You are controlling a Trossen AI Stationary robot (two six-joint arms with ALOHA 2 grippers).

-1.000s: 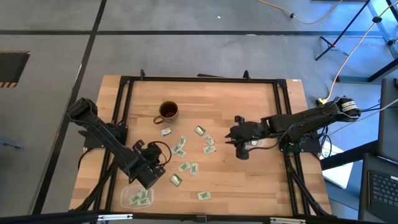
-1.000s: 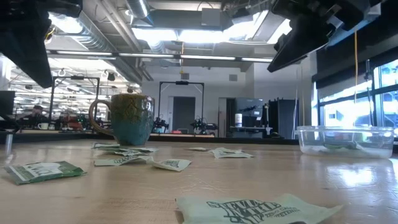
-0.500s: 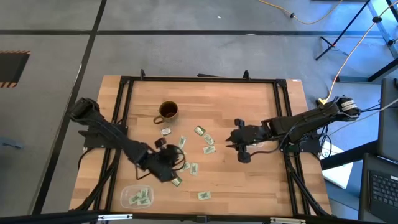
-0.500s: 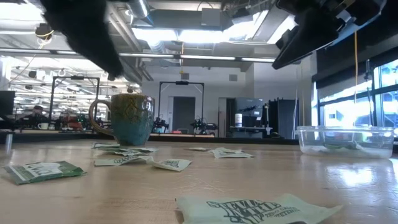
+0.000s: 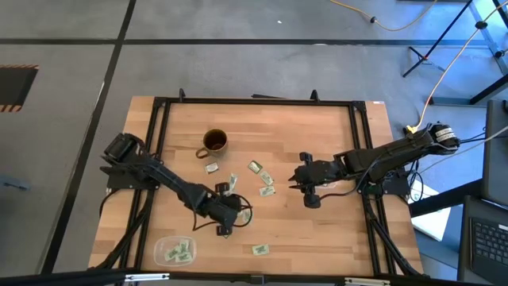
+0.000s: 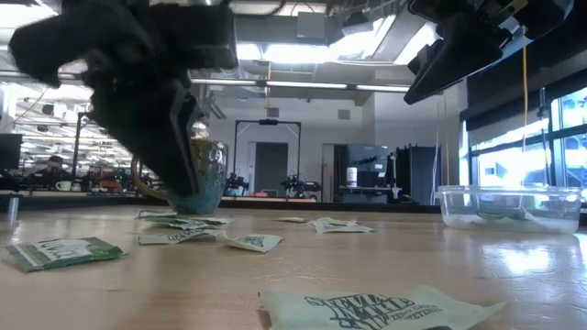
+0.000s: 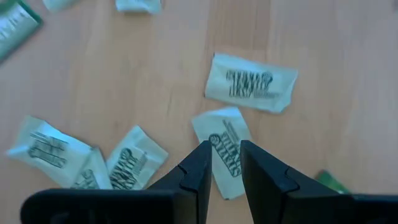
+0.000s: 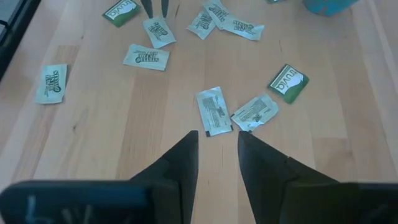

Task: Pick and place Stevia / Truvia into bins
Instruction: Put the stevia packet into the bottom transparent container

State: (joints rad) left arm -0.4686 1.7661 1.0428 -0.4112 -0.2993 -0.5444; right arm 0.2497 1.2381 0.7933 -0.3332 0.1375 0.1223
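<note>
Left wrist view: left gripper (image 7: 222, 163) fingers parted, empty, straddling sachet (image 7: 226, 149); neighbour at 9 o'clock (image 7: 130, 160) risked double-pick.

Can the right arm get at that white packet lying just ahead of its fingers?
Probably yes. The right gripper hangs open above the table, and the white sachet lies flat just beyond its fingertips with bare wood around it; only a second sachet sits close beside it.
</note>
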